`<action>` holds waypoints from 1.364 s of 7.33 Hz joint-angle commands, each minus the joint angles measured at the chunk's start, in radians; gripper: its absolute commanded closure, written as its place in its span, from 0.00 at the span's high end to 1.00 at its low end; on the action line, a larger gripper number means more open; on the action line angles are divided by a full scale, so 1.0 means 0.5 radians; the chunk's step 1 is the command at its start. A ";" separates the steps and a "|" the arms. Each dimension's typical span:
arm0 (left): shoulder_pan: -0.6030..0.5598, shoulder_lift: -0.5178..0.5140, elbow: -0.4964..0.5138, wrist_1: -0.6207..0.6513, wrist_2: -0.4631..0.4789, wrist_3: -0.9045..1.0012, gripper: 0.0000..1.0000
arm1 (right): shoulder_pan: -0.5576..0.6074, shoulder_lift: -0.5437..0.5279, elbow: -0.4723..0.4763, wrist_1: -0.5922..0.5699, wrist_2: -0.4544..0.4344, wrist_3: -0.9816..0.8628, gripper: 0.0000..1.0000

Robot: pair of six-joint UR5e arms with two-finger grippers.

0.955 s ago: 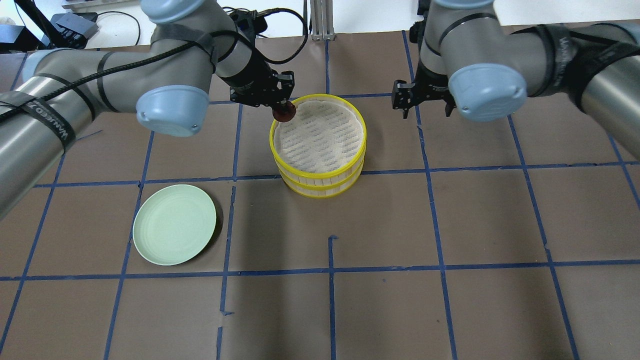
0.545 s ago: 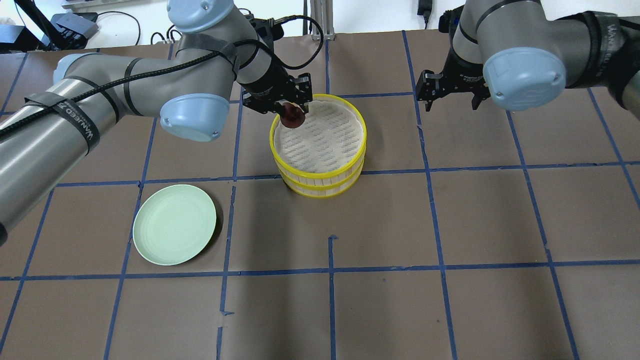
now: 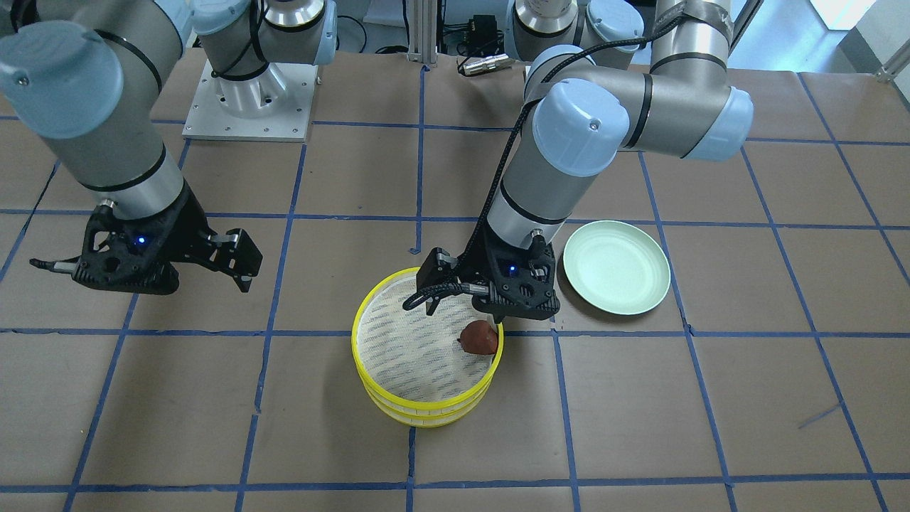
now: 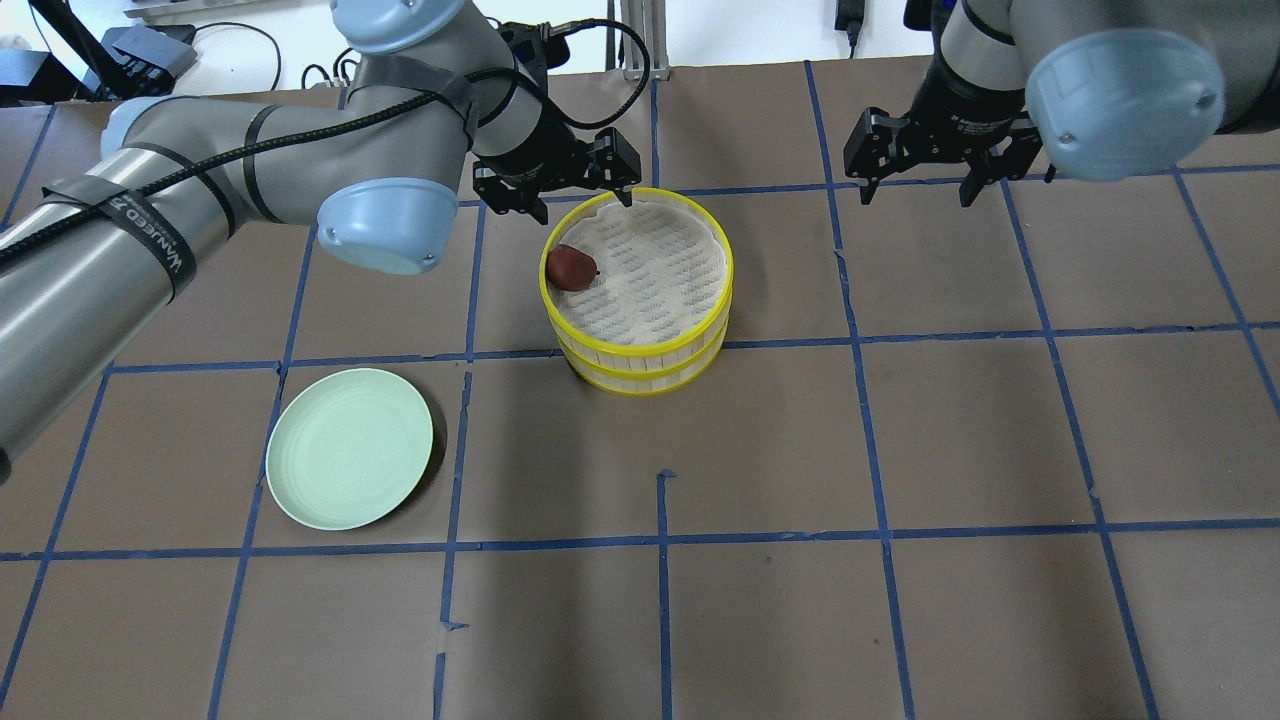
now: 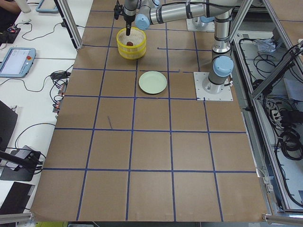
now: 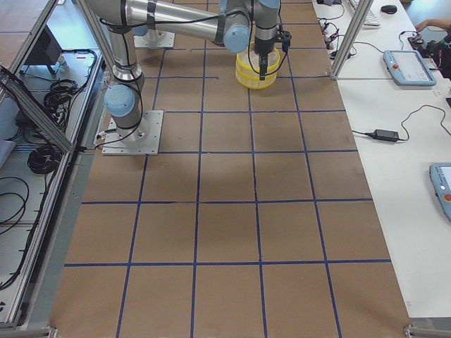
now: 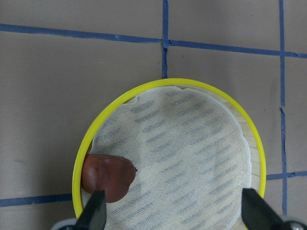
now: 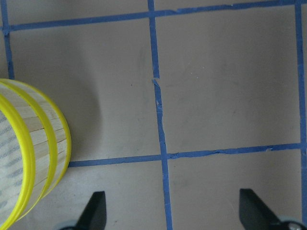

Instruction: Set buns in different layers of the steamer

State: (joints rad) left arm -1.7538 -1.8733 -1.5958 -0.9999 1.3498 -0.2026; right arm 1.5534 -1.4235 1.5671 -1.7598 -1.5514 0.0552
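The steamer [image 4: 640,345] is two yellow-rimmed trays stacked one on the other at the table's middle back. The dark reddish-brown bun [image 4: 571,267] lies on the top layer's liner, against the rim on the robot's left; it also shows in the front view [image 3: 479,337] and the left wrist view [image 7: 107,176]. My left gripper [image 4: 557,198] is open and empty, above the far-left rim, apart from the bun. My right gripper [image 4: 918,188] is open and empty, over bare table right of the steamer. The white bun is out of view.
An empty pale green plate [image 4: 349,448] lies on the table near the robot's left front. The right wrist view shows the steamer's side [image 8: 43,158] at its left edge and blue tape lines on brown table paper.
My left gripper has opened and let go of the brown bun, which now lies on the top liner. The gripper still hangs above it. My right arm has moved farther right and back.
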 commanded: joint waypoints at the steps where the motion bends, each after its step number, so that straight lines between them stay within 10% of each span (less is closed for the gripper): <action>1: 0.135 0.095 0.047 -0.220 0.132 0.287 1.00 | 0.053 -0.098 -0.042 0.172 0.016 0.015 1.00; 5: 0.458 0.359 0.436 -1.391 0.251 0.500 1.00 | 0.161 -0.239 -0.148 0.390 0.019 -0.009 1.00; 10: 0.437 0.396 0.280 -1.320 0.365 0.626 1.00 | 0.084 -0.166 -0.333 0.559 0.026 -0.058 1.00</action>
State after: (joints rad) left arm -1.5314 -1.6770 -1.4477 -1.6631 1.5294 0.1011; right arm 1.5996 -1.5240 1.4330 -1.5089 -1.5405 0.0432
